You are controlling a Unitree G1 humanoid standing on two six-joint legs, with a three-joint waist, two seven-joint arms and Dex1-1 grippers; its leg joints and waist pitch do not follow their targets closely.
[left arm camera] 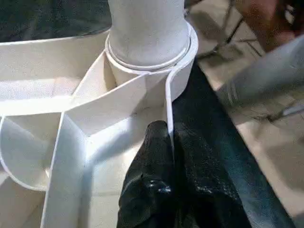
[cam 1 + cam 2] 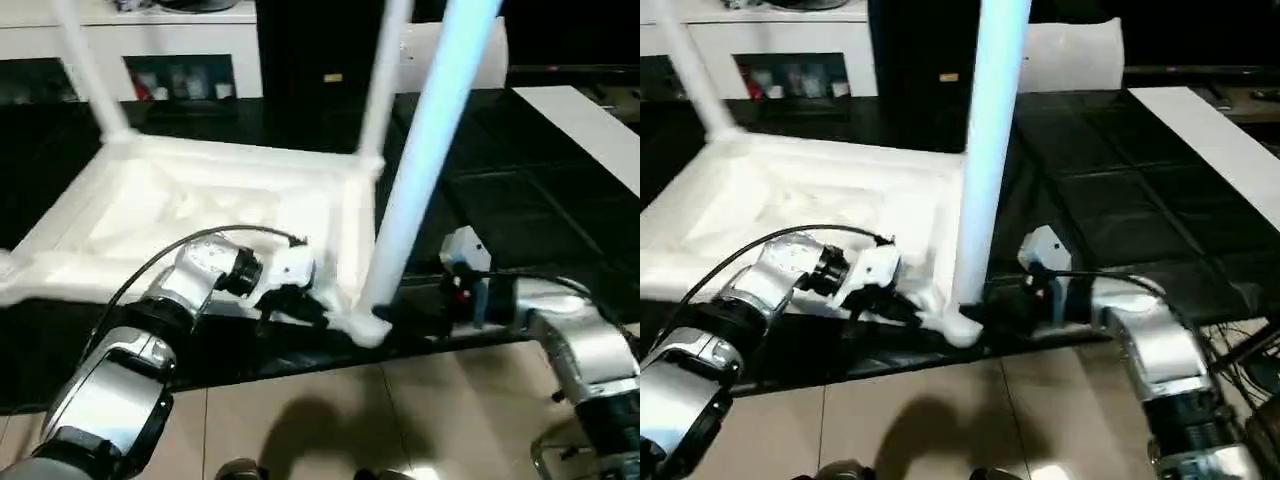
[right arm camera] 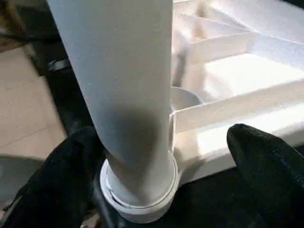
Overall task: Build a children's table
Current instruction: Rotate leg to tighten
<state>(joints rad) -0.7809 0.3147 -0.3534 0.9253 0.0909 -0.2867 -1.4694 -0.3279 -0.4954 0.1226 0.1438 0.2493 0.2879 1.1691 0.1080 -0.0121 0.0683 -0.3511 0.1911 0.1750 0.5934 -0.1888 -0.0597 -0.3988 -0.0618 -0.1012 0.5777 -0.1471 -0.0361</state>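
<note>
The children's table lies upside down on a black mat, its ribbed top [image 2: 240, 160] facing up. Three white legs stand in corner sockets: near right [image 2: 430, 150], far right [image 2: 385, 80] and far left [image 2: 90, 70]. My left gripper [image 1: 170, 137] is shut on the thin rim wall of the table top beside the near right socket [image 1: 183, 71]. My right gripper [image 3: 164, 137] is open, its black fingers [image 3: 266, 161] standing wide on either side of the near right leg's base [image 3: 137, 190]. That gripper [image 2: 1005, 300] sits low at the corner, on the mat side.
A white cabinet [image 2: 180, 50] with glass doors stands at the back. A flat white board [image 2: 590, 130] lies at the right on the black mat [image 2: 500, 200]. Beige floor tiles [image 2: 350, 420] run along the mat's near edge.
</note>
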